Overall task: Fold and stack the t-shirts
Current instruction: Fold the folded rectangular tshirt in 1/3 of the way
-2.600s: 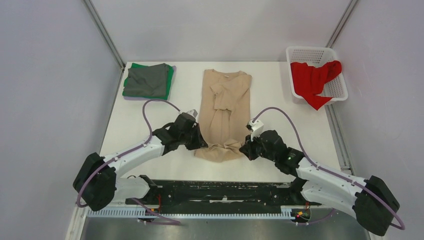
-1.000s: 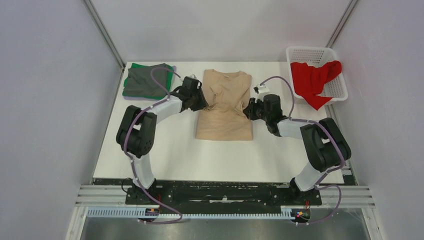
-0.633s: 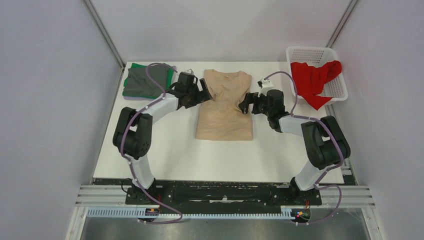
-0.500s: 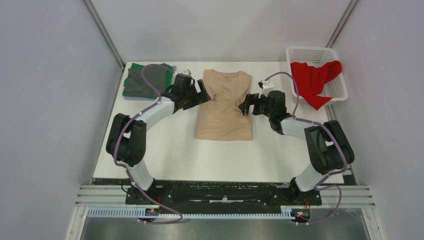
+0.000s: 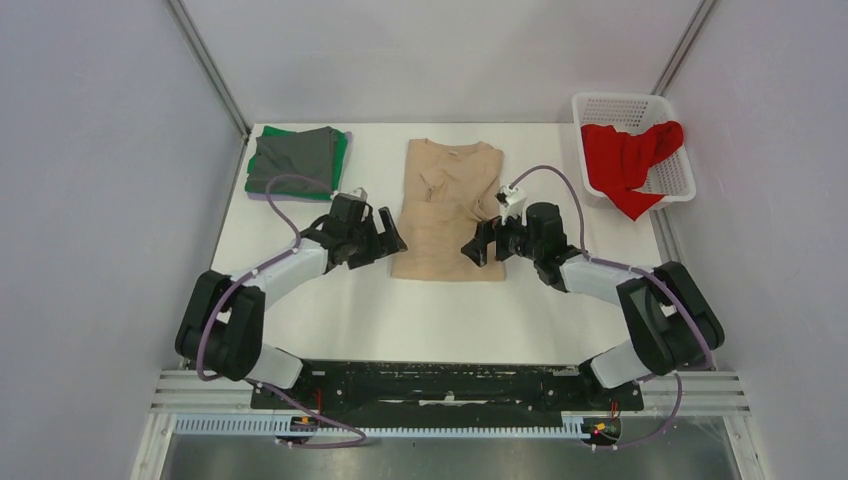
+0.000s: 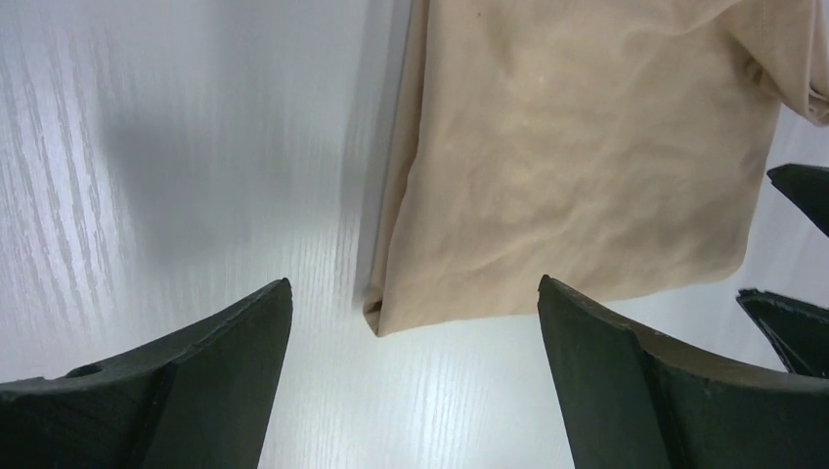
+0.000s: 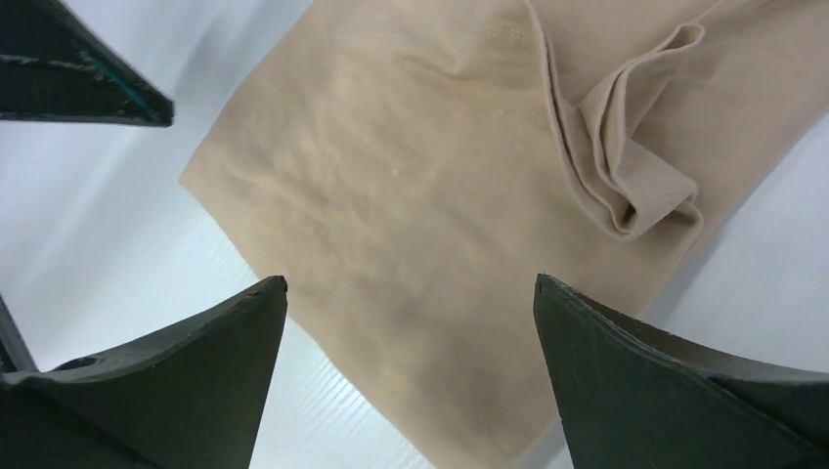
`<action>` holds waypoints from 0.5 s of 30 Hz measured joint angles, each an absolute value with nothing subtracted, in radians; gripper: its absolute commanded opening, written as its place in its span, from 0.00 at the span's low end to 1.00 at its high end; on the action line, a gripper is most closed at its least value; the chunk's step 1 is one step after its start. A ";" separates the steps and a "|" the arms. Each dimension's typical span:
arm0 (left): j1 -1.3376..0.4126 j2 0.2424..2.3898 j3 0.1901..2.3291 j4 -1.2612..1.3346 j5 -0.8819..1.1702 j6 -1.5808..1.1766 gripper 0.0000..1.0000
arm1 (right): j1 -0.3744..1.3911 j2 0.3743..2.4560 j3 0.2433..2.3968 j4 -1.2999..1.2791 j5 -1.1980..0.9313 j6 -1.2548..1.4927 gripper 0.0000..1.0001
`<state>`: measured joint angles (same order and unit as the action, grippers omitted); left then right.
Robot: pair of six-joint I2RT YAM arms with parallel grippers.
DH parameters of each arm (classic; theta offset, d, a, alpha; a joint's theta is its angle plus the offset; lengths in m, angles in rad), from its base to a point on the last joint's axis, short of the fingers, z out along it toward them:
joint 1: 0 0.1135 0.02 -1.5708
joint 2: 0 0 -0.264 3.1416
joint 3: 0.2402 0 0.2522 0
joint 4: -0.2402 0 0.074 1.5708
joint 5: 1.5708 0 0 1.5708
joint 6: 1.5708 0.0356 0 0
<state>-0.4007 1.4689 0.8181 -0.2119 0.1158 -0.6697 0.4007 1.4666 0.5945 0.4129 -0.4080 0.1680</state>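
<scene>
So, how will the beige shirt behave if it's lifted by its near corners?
Probably floppy: the beige shirt lies in soft wrinkles, with a bunched sleeve fold, so it should sag between grips. Likely light, being thin cloth. Its layers may slide apart on the smooth white table if pushed.

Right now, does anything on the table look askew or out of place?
The red t-shirt spills over the near rim of the white basket. The beige t-shirt lies square, but one sleeve is bunched at its edge.
</scene>
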 measured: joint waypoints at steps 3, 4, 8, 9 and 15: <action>-0.402 1.436 0.786 -0.213 0.115 -0.686 1.00 | 0.401 1.538 0.621 0.433 -0.408 0.175 0.98; -0.402 1.425 0.775 -0.212 0.115 -0.693 1.00 | 0.401 1.578 0.646 0.434 -0.402 0.175 0.98; -0.402 1.389 0.734 -0.207 0.114 -0.709 1.00 | 0.393 1.742 0.777 0.438 -0.341 0.173 0.98; -0.402 1.383 0.727 -0.208 0.113 -0.711 1.00 | 0.386 1.777 0.811 0.447 -0.327 0.176 0.98; -0.402 1.361 0.700 -0.207 0.112 -0.714 1.00 | 0.336 1.888 0.936 0.489 -0.279 0.242 0.99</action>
